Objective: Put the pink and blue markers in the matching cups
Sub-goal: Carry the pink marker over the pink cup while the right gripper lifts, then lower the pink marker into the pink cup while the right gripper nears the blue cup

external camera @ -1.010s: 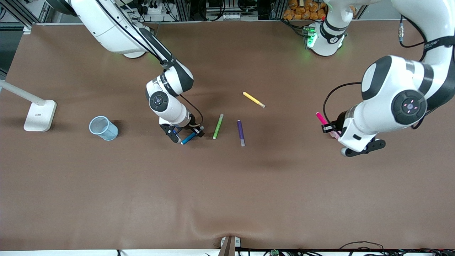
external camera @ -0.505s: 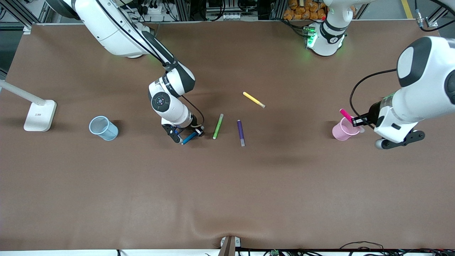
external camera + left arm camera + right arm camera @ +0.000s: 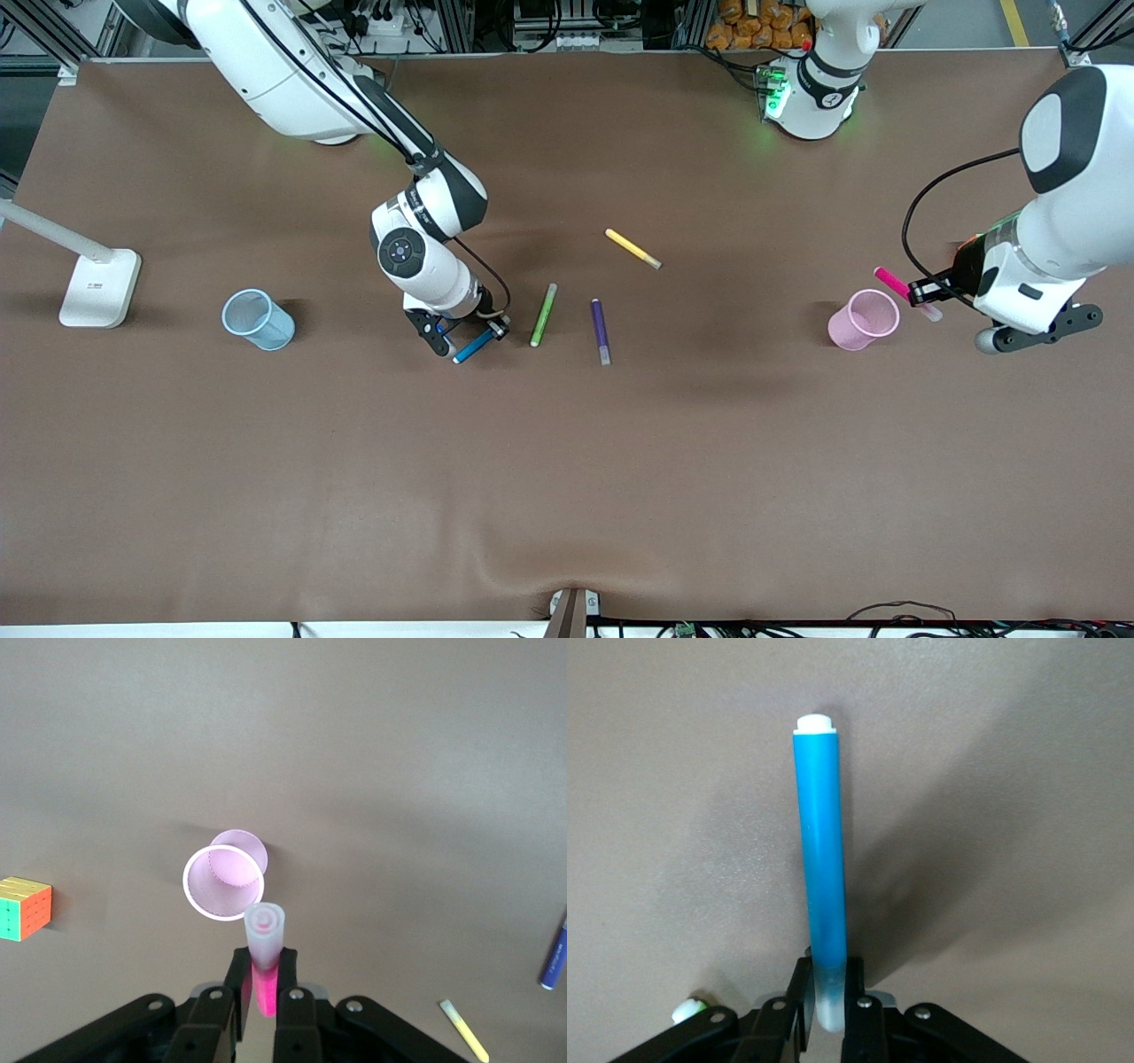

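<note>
My left gripper (image 3: 923, 292) is shut on the pink marker (image 3: 893, 283), up in the air just beside the pale pink cup (image 3: 863, 320), toward the left arm's end of the table. In the left wrist view the marker's greyish end points toward the camera, close to the cup's rim (image 3: 223, 882). My right gripper (image 3: 468, 341) is shut on the blue marker (image 3: 474, 343), low over the table beside the green marker. The right wrist view shows the blue marker (image 3: 821, 859) gripped by its greyish end in the gripper (image 3: 827, 988). The pale blue cup (image 3: 258, 320) stands toward the right arm's end.
A green marker (image 3: 543, 315), a purple marker (image 3: 601, 329) and a yellow marker (image 3: 633, 248) lie mid-table. A white lamp base (image 3: 99, 286) stands beside the blue cup. A colour cube (image 3: 25, 908) shows in the left wrist view.
The left arm has carried the pink marker toward its own end of the table, uncovering the pink cup and passing over it. The right gripper has barely moved with the blue marker.
</note>
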### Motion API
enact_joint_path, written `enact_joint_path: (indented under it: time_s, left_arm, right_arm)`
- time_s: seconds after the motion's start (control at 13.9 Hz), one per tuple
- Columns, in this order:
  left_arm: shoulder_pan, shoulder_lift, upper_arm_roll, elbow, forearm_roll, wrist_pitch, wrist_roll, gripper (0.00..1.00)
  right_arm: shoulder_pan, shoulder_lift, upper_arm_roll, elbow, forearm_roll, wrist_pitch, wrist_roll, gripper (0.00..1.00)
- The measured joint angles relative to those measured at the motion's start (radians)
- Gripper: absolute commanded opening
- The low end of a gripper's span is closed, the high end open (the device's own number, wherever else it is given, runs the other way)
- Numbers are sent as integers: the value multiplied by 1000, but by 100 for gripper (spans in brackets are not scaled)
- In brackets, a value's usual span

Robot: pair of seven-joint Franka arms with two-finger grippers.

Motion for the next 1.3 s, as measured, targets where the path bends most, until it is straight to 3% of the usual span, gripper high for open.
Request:
enact_joint_path:
  time_s: [0.87, 1.08, 1.3]
  left_arm:
    - [85, -55, -2, -274, 0, 316, 14, 0]
    - [85, -56, -2, -353, 0, 438, 14, 0]
    - [85, -56, -1, -396, 0, 489, 24, 0]
  right_arm:
    - [-86, -70, -37, 298, 0, -701, -49, 0]
    - [-100, -100, -133, 364, 88, -898, -205, 0]
    - [-107, -143, -328, 393, 242, -1096, -472, 0]
